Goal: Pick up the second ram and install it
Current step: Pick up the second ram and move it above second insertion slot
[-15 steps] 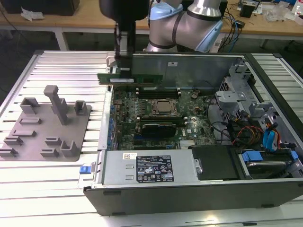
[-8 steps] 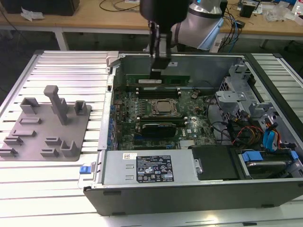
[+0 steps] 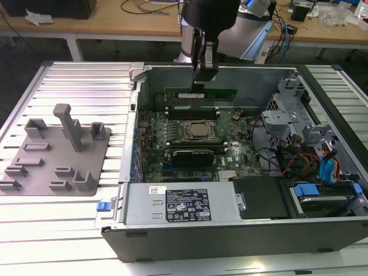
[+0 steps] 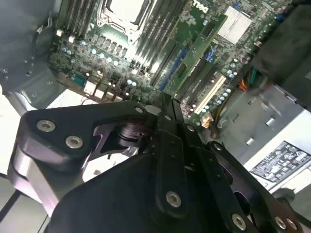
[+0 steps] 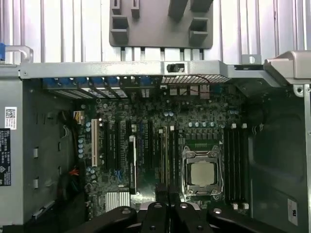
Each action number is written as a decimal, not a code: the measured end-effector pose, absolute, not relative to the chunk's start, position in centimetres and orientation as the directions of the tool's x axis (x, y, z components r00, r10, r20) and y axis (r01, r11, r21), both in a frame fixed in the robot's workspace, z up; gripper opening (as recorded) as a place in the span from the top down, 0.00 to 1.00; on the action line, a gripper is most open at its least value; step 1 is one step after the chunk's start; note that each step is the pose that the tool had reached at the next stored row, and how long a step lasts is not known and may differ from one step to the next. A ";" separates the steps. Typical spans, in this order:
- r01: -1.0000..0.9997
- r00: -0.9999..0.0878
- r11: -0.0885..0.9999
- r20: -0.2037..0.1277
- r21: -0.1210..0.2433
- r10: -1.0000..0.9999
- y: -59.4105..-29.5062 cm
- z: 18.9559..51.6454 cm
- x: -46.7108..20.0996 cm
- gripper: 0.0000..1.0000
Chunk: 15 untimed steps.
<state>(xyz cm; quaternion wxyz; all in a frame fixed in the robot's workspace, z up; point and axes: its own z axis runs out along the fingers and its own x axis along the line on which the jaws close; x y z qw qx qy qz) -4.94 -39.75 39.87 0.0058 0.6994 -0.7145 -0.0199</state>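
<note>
The hand [image 3: 199,84] grips the second ram [image 3: 221,94] above the open case [image 3: 230,238]; its motherboard [image 3: 154,123] holds the processor [image 3: 199,130].

In the exterior view the arm [image 3: 210,11] runs off the top edge. The hand [image 3: 199,84] covers the middle of the upper edge of the second ram [image 3: 221,94]. The ram in turn hides a strip of the case's far wall behind it. The computer case [image 3: 230,244] is cut off at the exterior view's right. In the second wrist view the hand's dark body blocks much of the motherboard [image 4: 121,63]. In the first wrist view the hand is cut by the picture's edge, and the ram, seen edge-on, is too thin to tell from the slots.
</note>
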 end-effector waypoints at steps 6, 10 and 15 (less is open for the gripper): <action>-0.999 -0.022 0.021 -0.020 0.036 -1.000 -38.2 37.6 -4.9 0.91; -0.999 -0.020 0.019 -0.020 0.037 -1.000 -37.6 35.8 -4.6 0.91; -0.999 -0.016 0.016 -0.020 0.036 -1.000 -37.6 34.0 -4.5 0.91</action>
